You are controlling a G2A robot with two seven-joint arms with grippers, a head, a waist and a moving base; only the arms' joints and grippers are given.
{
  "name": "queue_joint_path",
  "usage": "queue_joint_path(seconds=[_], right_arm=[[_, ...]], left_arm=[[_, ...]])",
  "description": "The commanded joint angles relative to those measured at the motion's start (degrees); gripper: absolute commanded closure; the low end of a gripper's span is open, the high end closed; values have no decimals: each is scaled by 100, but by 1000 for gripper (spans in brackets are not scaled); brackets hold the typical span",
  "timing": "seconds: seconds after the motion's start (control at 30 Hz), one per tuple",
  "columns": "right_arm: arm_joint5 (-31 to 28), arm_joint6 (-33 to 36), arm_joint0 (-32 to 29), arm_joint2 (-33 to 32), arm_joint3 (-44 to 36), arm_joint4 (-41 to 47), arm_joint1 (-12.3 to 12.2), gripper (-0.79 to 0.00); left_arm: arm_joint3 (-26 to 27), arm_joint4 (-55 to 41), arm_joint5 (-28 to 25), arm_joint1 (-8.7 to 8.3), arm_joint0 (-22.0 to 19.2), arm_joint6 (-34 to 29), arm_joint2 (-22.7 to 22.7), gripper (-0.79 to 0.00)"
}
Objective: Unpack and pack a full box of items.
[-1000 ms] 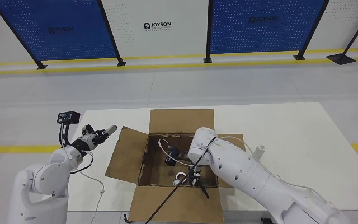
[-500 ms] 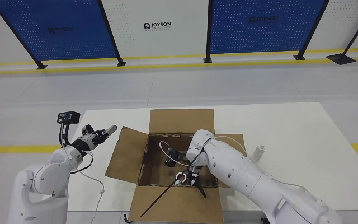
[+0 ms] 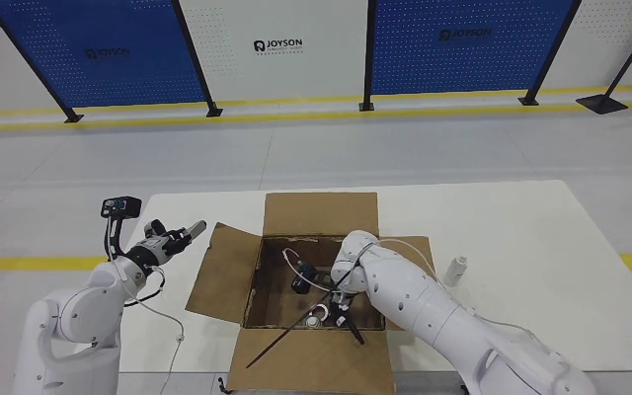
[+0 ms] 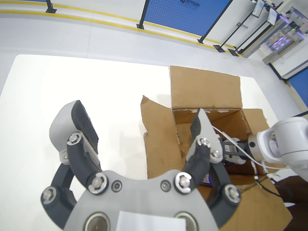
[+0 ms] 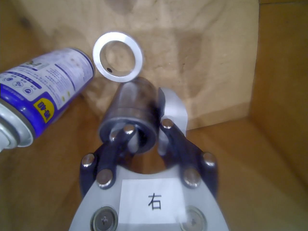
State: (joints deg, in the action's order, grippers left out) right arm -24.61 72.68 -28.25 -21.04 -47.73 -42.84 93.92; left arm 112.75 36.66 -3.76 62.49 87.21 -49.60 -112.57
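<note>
Right gripper (image 5: 149, 114) is working inside the cardboard box (image 3: 321, 212), jaws pinching the wall of a dark metal sleeve (image 5: 134, 97): one finger in the bore, the other outside. Silver ring (image 5: 117, 56) is sitting just past the sleeve's far end, with the spray can (image 5: 43, 85) lying on its side beside it. Bare box floor is running from the sleeve to the side wall. Left gripper (image 4: 140, 118) is hovering over the table (image 3: 513, 227) beside the box's outer flap, jaws wide, holding nothing.
</note>
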Motion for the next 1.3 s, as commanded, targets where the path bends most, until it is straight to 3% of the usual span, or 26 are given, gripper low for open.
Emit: queue_joint_path(seconds=[0.0,0.23,0.43,0.63,0.8,0.97,1.27], right_arm=[[5,-69,9,-69,-6,56,-7,0],[55,-41,96,-460,-317,214,-160,0],[-33,-237,-121,-1200,-973,542,-511,0],[-475,-600,-849,-2345,-2254,885,-1017,0],[-1346,-1304,-1796,-3152,-3129,1469,-1319,0],[-2246,-1814,-2157,-3204,-3027,2302,-1375,0],[-3112,-2424,-1957,-2785,-2372,3137,-1317,0]], left_arm=[[0,0,0,0,0,0,0,-785],[0,0,0,0,0,0,0,-785],[0,0,0,0,0,0,0,-785],[0,0,0,0,0,0,0,-785],[0,0,0,0,0,0,0,-785],[0,0,0,0,0,0,0,-785],[0,0,0,0,0,0,0,-785]])
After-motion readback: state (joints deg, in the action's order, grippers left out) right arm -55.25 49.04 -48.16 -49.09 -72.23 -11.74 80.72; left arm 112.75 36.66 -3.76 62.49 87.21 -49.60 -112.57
